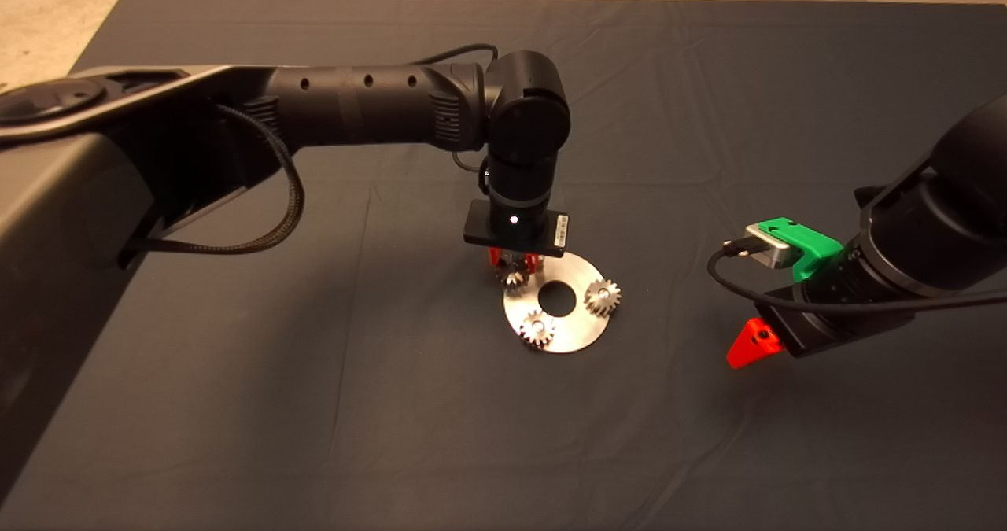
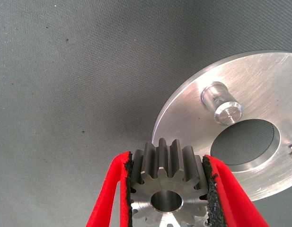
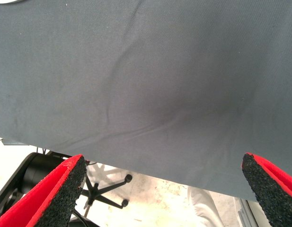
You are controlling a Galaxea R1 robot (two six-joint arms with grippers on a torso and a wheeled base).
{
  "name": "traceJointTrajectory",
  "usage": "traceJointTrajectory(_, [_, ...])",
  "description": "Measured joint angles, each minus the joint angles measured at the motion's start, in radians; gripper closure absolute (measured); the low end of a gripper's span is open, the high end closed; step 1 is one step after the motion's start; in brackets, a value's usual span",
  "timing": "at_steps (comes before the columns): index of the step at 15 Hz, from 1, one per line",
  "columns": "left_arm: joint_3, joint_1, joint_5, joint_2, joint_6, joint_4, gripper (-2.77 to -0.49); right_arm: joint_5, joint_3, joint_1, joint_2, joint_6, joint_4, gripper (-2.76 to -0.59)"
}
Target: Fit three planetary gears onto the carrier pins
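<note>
- Two gears (image 1: 538,329) (image 1: 603,297) already sit on pins of the round disc (image 1: 578,334) on the desk mat (image 1: 315,405).
- The left gripper (image 2: 167,189) has its fingers (image 2: 108,198) clamped on the third gear (image 2: 167,187), just beside the last bare pin (image 2: 221,102); seating it remains.
- The right gripper (image 3: 164,189) waits at the mat's right side, fingers spread, empty.

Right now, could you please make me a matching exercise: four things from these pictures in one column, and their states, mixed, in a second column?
Things:
1. third gear
2. free pin
3. right gripper
4. gear at the disc's right side

States:
A. open, waiting at the mat's right side
B. seated on the disc
C. clamped between the left gripper's pads
D. bare, nothing on it

Pairs: 1-C, 2-D, 3-A, 4-B
</note>
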Motion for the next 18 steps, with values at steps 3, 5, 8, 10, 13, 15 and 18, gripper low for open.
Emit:
traceJointTrajectory(3, [0.000,0.000,-0.025,0.000,0.000,0.000,-0.73,0.000,0.000,0.000,0.000,0.000,0.000,-2.46])
traceJointTrajectory(5, [0.000,0.000,-0.086,0.000,0.001,0.000,-0.73,0.000,0.000,0.000,0.000,0.000,0.000,-2.46])
traceJointTrajectory(8, [0.000,-0.004,-0.108,0.000,0.020,0.000,-0.73,0.000,0.000,0.000,0.000,0.000,0.000,-2.46])
traceJointTrajectory(10, [0.000,-0.005,-0.123,0.000,0.031,0.000,-0.73,0.000,0.000,0.000,0.000,0.000,0.000,-2.46])
traceJointTrajectory(13, [0.000,-0.005,-0.138,0.000,0.039,0.000,-0.73,0.000,0.000,0.000,0.000,0.000,0.000,-2.47])
traceJointTrajectory(15, [0.000,-0.005,-0.138,0.000,0.040,0.004,-0.73,0.000,0.000,0.000,0.000,0.000,0.000,-2.46])
traceJointTrajectory(18, [0.000,-0.005,-0.137,0.000,0.047,0.016,-0.73,0.000,0.000,0.000,0.000,0.000,0.000,-2.46])
